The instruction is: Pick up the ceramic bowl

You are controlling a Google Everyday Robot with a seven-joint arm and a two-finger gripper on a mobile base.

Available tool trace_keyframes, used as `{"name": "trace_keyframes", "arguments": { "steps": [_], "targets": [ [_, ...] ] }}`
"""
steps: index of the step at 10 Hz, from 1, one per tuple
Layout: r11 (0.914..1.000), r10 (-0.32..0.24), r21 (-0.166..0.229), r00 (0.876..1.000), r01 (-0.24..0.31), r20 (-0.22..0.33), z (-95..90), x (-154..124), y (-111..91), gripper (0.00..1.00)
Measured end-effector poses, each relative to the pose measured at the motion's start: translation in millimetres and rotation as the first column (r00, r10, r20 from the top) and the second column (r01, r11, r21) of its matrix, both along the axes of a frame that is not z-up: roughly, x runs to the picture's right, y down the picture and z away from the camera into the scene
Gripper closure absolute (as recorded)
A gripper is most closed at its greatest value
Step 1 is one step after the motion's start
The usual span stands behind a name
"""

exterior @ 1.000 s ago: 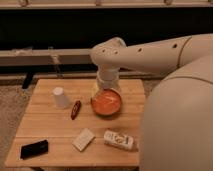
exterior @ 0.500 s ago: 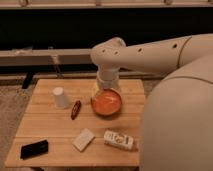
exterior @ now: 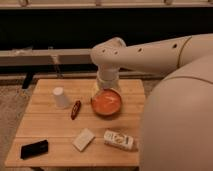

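The ceramic bowl [exterior: 106, 102] is round and shallow with a glossy orange-red inside and a darker rim. It sits on the wooden table [exterior: 50, 127], right of centre. My white arm reaches in from the right and points down. The gripper [exterior: 103, 90] is high above the table, visible below the wrist.
A small white cup [exterior: 61, 98] stands upside down at the left. A dark red object [exterior: 75, 109] lies between cup and bowl. A black device [exterior: 34, 149], a white block [exterior: 83, 139] and a white packet [exterior: 119, 140] lie along the front edge.
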State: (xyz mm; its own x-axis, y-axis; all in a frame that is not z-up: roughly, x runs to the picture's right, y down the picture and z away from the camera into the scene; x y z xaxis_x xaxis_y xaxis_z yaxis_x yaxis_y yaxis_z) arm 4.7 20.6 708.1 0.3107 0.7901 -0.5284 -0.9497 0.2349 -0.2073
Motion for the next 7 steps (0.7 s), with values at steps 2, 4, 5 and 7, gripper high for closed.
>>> {"name": "trace_keyframes", "arguments": {
  "steps": [2, 4, 5, 7],
  "targets": [
    [0.9999, 0.012, -0.002, 1.000, -0.012, -0.004, 18.0, 7, 5, 0.20],
    [0.9997, 0.023, -0.005, 1.000, -0.023, -0.007, 25.5, 10, 7, 0.20],
    [0.9994, 0.034, -0.009, 0.999, -0.034, -0.011, 30.5, 15, 6, 0.20],
    [0.9984, 0.054, -0.015, 0.998, -0.055, -0.023, 51.4, 24, 7, 0.20]
  ]
}}
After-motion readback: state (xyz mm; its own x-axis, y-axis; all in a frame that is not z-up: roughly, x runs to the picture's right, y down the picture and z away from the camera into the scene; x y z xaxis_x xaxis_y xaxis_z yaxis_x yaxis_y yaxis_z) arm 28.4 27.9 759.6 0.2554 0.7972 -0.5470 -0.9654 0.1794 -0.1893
